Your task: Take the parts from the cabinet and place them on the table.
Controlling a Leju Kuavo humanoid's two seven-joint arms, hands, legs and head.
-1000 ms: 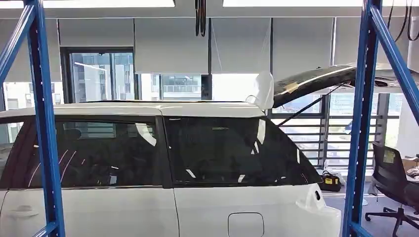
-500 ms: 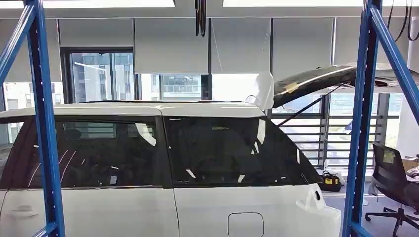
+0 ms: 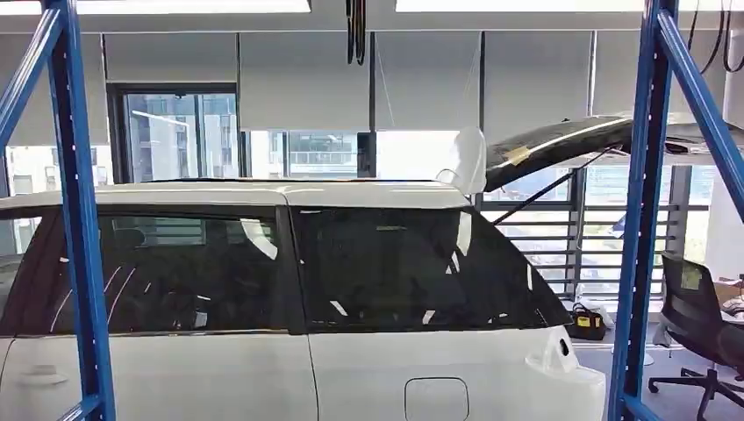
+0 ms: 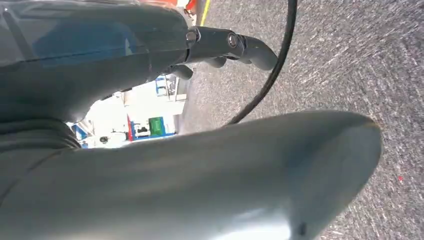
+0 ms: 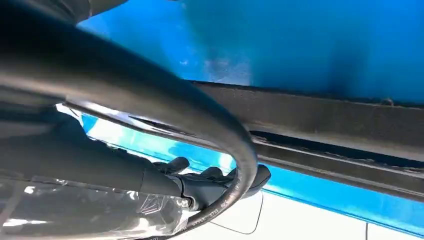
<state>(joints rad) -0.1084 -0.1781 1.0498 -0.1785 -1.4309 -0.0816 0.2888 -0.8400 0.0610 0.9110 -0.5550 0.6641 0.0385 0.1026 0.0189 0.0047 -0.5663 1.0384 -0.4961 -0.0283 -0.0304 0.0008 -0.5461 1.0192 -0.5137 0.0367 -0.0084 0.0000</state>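
Observation:
My left hand point(image 4: 220, 47) hangs over grey carpet, its dark fingers point(image 4: 250, 47) stretched out with nothing in them and its thick grey thumb point(image 4: 225, 175) in the foreground. My right hand point(image 5: 200, 185) is close to a blue rack beam point(image 5: 310, 45). Clear crinkled plastic point(image 5: 85, 212) lies over the back of the hand, and no part is seen in the dark fingers point(image 5: 215, 180).
Two blue rack uprights point(image 3: 79, 228) point(image 3: 639, 219) frame the head view. Behind them stands a white car point(image 3: 368, 368) with its tailgate point(image 3: 561, 140) raised. A black office chair point(image 3: 697, 324) sits at the far right. A black cable point(image 4: 272, 75) hangs past my left hand.

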